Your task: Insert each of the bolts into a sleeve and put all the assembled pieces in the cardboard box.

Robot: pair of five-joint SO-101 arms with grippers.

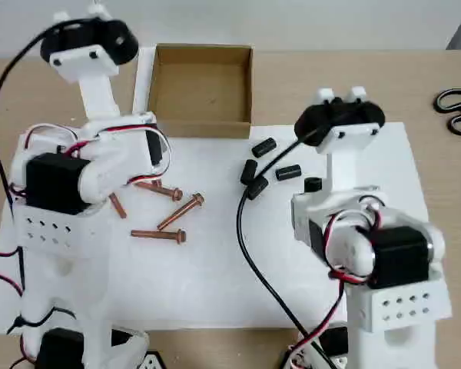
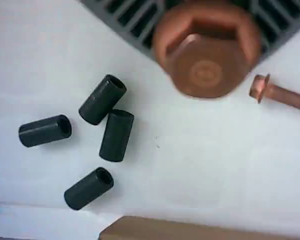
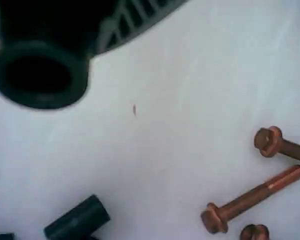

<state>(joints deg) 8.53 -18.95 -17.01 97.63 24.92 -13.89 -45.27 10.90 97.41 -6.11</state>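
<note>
The white sheet [image 1: 215, 284] covers most of the table [image 1: 415, 77]. Its bare near-middle stretch, between the two arms, looks the roomiest place to join parts. The box [image 1: 200, 129] stands at the sheet's far edge, top open, with no assembled piece in it.

The left gripper [image 2: 205, 20] is clamped on a bolt [image 2: 206, 65], whose head faces its camera and hides the shank. The right gripper [image 3: 90, 25] is clamped on a sleeve [image 3: 40, 75], its bore facing the camera.

The step in hand, as I judge it, is mating these two. Bring shank tip and bore onto one line first, then slide slowly, because a slight tilt would likely catch the tip on the sleeve's rim.

A black cable [image 1: 250, 254] crosses the sheet's middle from far to near and could snag a low sweep, so the join is better made above it. The scissors [image 1: 457, 108] lie far right, well apart.

Four loose sleeves [image 1: 263, 146] lie right of centre, near the box's right corner. Loose bolts [image 1: 159, 235] lie left of centre, just beside the left arm. Both groups could roll if brushed.
</note>
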